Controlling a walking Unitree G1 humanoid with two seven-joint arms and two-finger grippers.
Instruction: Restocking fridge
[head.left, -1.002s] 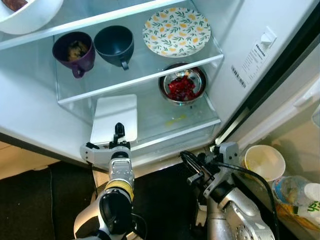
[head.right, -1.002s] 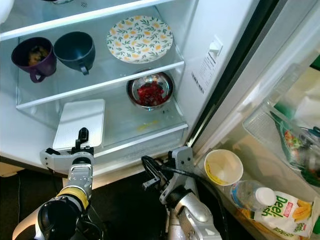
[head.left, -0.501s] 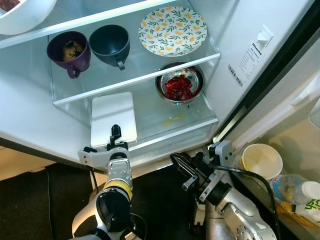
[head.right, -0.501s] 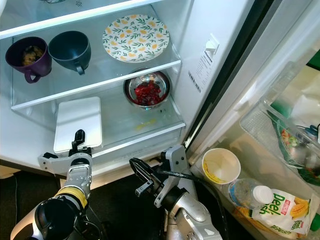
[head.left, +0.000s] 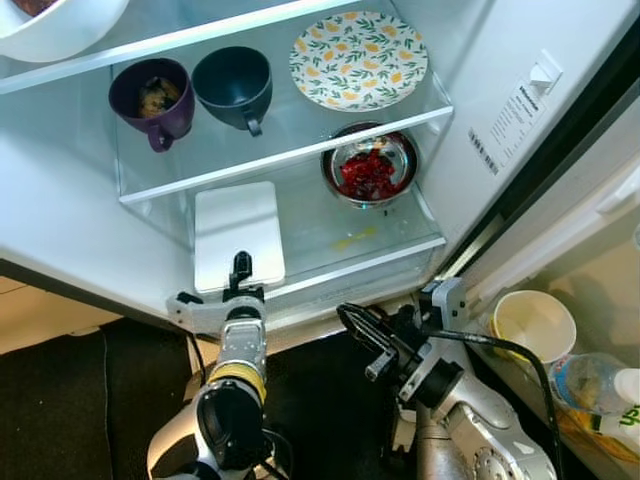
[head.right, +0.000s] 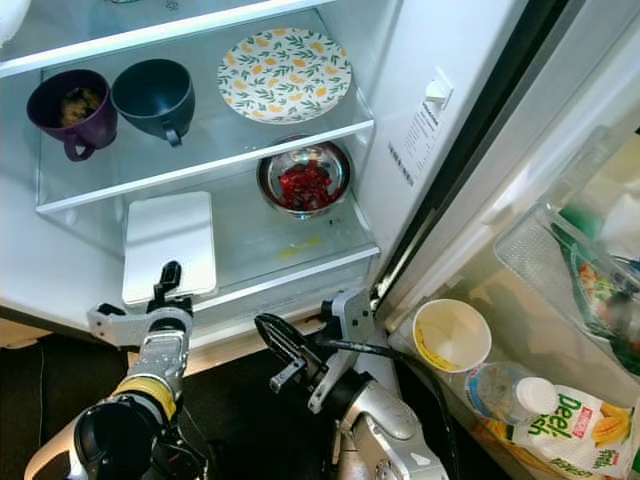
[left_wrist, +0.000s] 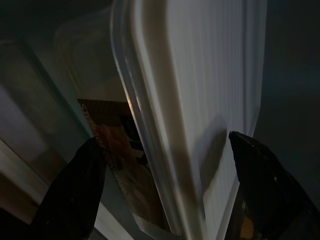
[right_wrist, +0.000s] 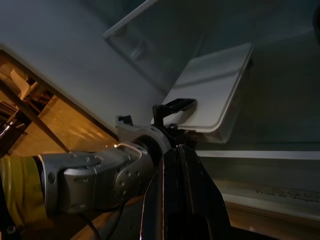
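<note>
Inside, the open fridge has glass shelves: a purple mug, a dark mug and a patterned plate on the upper shelf, a steel bowl of red food on the lower one. The left tool is spread around the near edge of a white container lying flat on that lower shelf. The right tool hangs pressed together over the dark floor, beside a paper cup in the door.

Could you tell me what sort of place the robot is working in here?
Most likely a home kitchen, at an open fridge: glass shelves hold mugs, a patterned plate and a bowl of red food, with a plastic bottle nearby.
</note>
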